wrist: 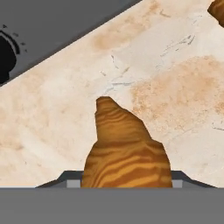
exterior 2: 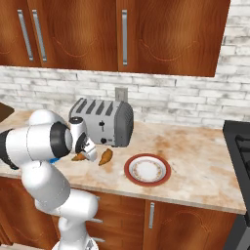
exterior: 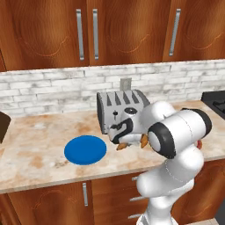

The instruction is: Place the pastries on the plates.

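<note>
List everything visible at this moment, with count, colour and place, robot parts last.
pastries: two, golden-brown; one between the gripper's fingers, at the counter in front of the toaster; the other lying on the counter just beside it, towards the red-rimmed plate.
blue plate: one, solid blue, on the counter left of the toaster, bare.
red-rimmed plate: one, white with red rim, on the counter right of the toaster, bare.
toaster: one, silver, four slots, by the wall.
cabinets: brown wood, above and below the counter.
gripper: one, around a pastry.
</note>
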Motion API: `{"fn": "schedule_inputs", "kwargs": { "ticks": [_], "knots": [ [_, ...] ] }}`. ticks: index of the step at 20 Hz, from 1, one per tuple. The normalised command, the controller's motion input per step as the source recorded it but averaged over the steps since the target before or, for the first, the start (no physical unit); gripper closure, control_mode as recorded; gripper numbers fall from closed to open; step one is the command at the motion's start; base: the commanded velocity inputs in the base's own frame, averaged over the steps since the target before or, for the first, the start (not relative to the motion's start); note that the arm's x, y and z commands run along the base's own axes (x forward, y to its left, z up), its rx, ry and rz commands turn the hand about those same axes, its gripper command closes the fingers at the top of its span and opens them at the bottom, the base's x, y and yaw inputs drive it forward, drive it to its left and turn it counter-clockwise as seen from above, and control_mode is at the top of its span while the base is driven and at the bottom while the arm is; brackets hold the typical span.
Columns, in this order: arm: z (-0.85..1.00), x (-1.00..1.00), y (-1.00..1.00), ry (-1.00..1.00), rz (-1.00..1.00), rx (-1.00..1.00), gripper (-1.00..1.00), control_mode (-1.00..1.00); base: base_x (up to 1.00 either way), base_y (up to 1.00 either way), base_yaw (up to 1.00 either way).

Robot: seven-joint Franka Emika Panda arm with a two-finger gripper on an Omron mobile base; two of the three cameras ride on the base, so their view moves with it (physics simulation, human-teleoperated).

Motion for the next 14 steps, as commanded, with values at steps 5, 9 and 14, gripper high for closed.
{"fn": "schedule_inputs", "kwargs": {
  "ticks": [5,9,14],
  "knots": [
    [0.55,-0.04,0.01,-0.2,0.05,0.0,1.0,-1.0,0.0,0.0,0.0],
    [0.73,-0.02,0.15,0.05,0.05,0.0,1.0,-1.0,0.0,0.0,0.0],
    [0.75,-0.12,0.57,0.1,0.04,0.0,1.0,-1.0,0.0,0.0,0.0]
  ]
}}
